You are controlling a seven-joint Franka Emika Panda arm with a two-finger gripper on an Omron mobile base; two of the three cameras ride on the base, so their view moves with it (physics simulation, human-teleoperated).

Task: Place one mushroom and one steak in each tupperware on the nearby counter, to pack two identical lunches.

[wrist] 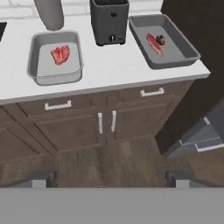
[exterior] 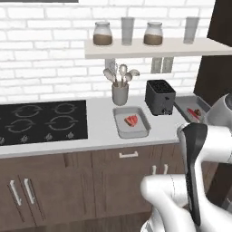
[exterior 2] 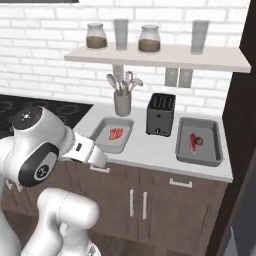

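Observation:
Two light-grey tupperware trays stand on the counter (wrist: 109, 65). The left tupperware (wrist: 33, 57) (exterior: 118, 131) (exterior 2: 100, 142) holds one red marbled steak (wrist: 60, 54) (exterior: 131, 120) (exterior 2: 116, 133). In the right tupperware (wrist: 183, 54) (exterior 2: 182, 150) (exterior: 181, 106) lie a second steak (wrist: 154, 43) (exterior 2: 192, 141) and a dark-brown mushroom (wrist: 160, 40) (exterior 2: 199, 141) side by side. My gripper (wrist: 109, 179) is open and empty, held back from the counter over the floor in front of the cabinet doors.
A black toaster (wrist: 109, 22) (exterior: 159, 96) stands between the two trays. A grey utensil holder (exterior: 120, 93) stands behind the left tray, and the black cooktop (exterior: 43, 121) lies further left. A wall shelf (exterior: 149, 47) with jars hangs above. A dark tall cabinet (exterior 2: 240, 125) bounds the right.

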